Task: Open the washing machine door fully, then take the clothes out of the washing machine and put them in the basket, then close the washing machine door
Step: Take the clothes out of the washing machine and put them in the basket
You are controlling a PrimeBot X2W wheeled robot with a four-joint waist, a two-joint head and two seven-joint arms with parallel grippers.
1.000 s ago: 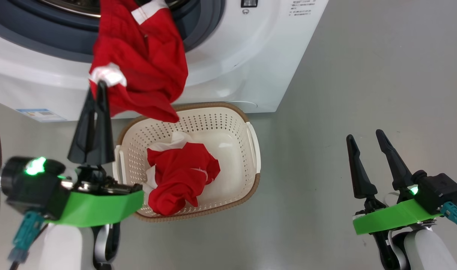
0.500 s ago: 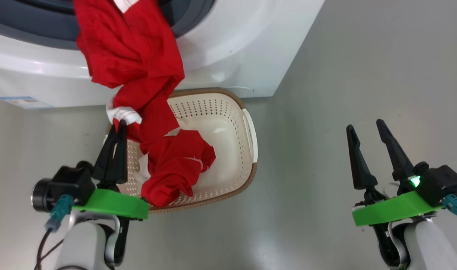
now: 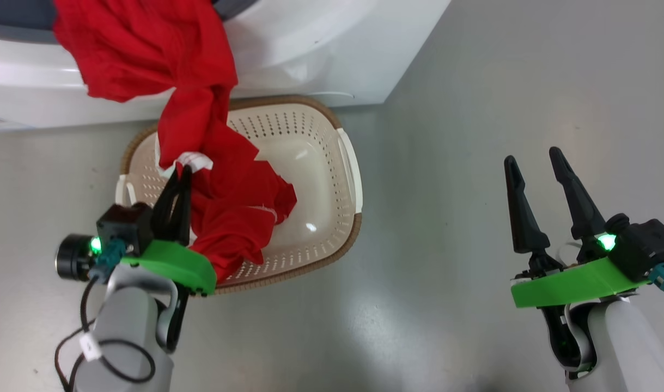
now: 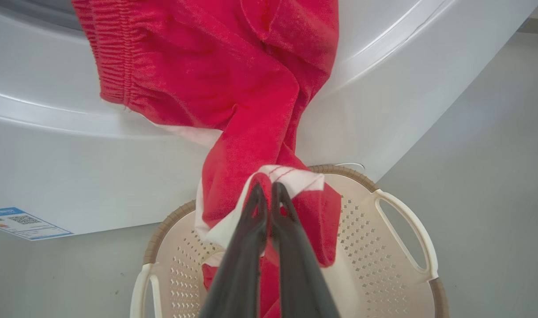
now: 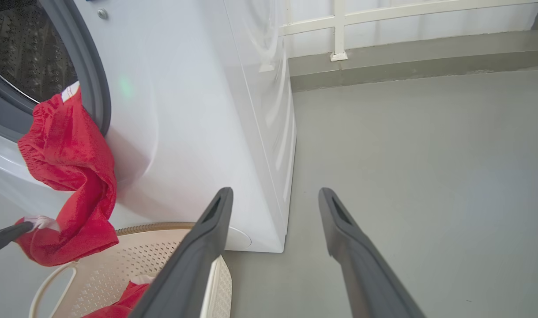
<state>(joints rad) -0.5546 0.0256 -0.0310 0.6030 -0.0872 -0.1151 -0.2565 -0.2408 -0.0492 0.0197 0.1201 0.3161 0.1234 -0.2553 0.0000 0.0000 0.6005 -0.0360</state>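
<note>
— While the head camera has tilted down since a second ago, has the grip itself moved?

— Yes. Seen from the head, the left fingers (image 3: 176,201), clenched on the white cuff of the red garment (image 3: 141,49), have come down from above the far rim of the basket (image 3: 288,101) to over its left side. The cloth's upper half still hangs from the washing machine (image 3: 310,43) beyond the basket, so I judge it only halfway across. Letting go now could leave it draped over the rim. A second red piece (image 3: 255,207) already lies inside the basket. The right fingers (image 3: 519,207) stand spread and empty over the floor (image 3: 462,163), well to the basket's right.

— And the left wrist?

— Both fingers pinch shut on the cuff just above the basket's inside. The garment stretches up the machine front behind the basket, with a blue label (image 4: 21,223) off past the basket's left corner.

— The right wrist?

— Fingers apart, nothing between them. Above the basket the cloth spills over the grey gasket (image 5: 90,79) from the steel drum (image 5: 21,48). That lip looks like the likeliest snag.
</note>
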